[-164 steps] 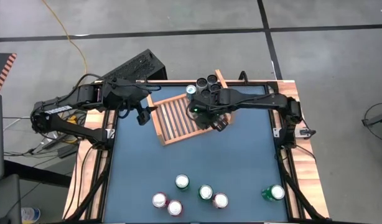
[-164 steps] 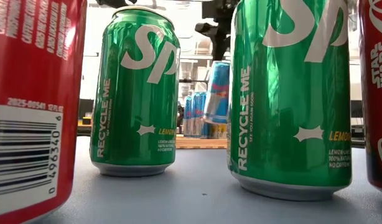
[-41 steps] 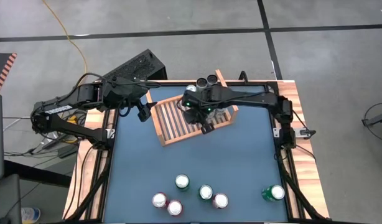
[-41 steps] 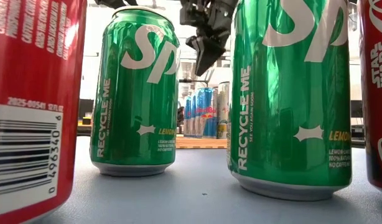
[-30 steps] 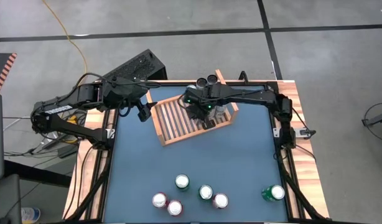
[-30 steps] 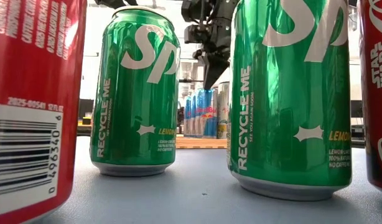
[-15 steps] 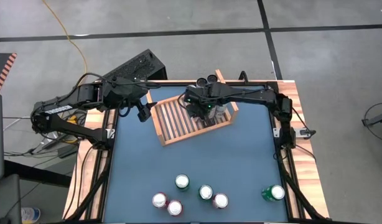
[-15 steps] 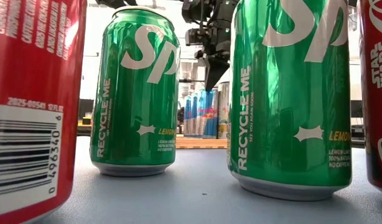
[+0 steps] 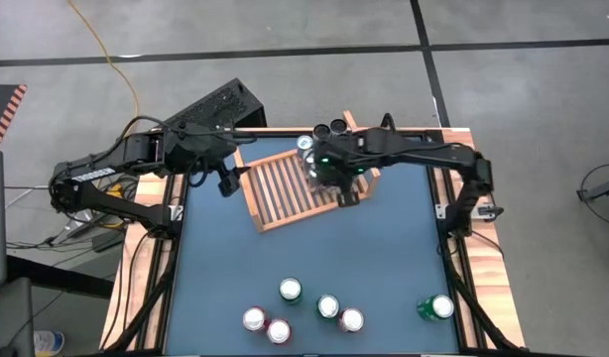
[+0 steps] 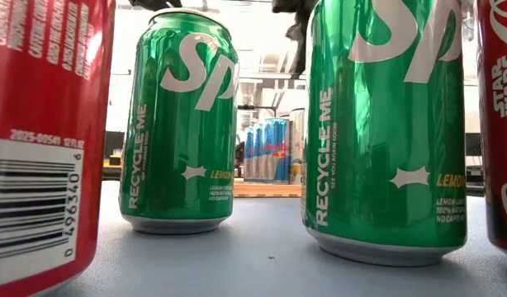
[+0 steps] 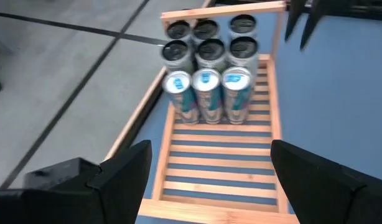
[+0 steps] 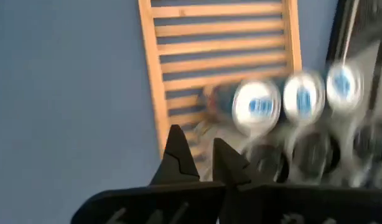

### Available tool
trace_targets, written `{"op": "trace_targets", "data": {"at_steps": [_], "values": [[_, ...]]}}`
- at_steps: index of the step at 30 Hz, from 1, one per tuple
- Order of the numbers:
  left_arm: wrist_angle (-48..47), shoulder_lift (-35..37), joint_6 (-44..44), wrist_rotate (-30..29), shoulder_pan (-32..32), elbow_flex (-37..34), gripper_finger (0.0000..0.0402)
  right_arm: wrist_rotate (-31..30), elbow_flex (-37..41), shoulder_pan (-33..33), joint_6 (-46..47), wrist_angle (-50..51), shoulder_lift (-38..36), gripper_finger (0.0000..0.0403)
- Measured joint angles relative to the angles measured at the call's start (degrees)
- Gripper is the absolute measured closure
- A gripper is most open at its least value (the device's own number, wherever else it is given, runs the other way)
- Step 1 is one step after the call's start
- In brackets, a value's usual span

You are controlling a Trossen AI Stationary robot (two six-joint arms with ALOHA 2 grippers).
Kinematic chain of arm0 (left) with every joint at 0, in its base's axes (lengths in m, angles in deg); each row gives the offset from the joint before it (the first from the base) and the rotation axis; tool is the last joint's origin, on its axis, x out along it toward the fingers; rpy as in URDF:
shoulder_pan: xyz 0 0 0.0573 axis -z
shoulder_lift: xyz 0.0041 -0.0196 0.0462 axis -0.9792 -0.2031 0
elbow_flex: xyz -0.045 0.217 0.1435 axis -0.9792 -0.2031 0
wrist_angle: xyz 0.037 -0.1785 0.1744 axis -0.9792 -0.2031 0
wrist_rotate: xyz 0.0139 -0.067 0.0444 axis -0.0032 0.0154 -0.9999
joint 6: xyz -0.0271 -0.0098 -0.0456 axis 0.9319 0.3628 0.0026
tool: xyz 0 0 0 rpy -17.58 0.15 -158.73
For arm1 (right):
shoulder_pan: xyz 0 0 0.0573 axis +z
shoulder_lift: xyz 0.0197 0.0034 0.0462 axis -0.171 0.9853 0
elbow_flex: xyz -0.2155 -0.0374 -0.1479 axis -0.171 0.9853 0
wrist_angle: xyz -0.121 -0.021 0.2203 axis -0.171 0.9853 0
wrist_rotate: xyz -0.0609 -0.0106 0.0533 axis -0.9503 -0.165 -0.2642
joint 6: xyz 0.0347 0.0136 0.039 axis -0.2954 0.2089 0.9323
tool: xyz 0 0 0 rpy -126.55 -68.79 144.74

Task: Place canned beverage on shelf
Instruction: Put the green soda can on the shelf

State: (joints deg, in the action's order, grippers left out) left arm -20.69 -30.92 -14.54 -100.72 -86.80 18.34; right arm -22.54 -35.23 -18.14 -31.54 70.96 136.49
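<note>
Right gripper (image 9: 347, 195), closed and empty, hangs over the shelf (image 9: 281, 188) at upper centre. Risk: its arm clips the shelved blue cans (image 11: 208, 93), toppling them. Left gripper (image 9: 225, 184) waits open.

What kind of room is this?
Probably a robot test lab or workshop: two robot arms fixed to a blue table, a bare grey floor with taped lines, and a yellow cable lying loose.

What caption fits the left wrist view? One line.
Nine cans stand in three rows at the wooden shelf's far end.
</note>
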Motion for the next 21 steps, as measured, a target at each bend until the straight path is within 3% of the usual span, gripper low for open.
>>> {"op": "trace_targets", "data": {"at_steps": [4, 8, 11, 16, 18, 21], "values": [[0.0, 0.0, -1.2, 3.5, 0.0, 0.0, 0.0085, 4.0, 0.0, 1.9, 14.4, 8.7, -3.4, 0.0361], [0.0, 0.0, -2.2, 5.0, 0.0, 0.0, 0.0085, 8.1, 0.2, 6.6, 29.3, 19.6, -4.8, 0.0296], [0.0, 0.0, -2.9, 5.3, 0.0, 0.0, 0.0085, 13.0, 3.9, 12.2, 40.5, 17.0, -8.7, 0.0242], [-0.1, 0.0, -4.5, 10.1, 0.0, 0.0, 0.0085, 14.4, 12.7, 23.9, 65.6, 17.4, -13.7, 0.0154], [-0.1, 0.0, -5.0, 12.0, 0.0, 0.0, 0.0085, 16.4, 16.8, 28.2, 75.3, 14.4, -16.0, 0.0129], [0.1, 0.0, -4.8, 12.5, 0.0, 0.0, 0.0085, 21.1, 21.2, 35.9, 88.0, 17.7, -19.5, 0.0109]]}}
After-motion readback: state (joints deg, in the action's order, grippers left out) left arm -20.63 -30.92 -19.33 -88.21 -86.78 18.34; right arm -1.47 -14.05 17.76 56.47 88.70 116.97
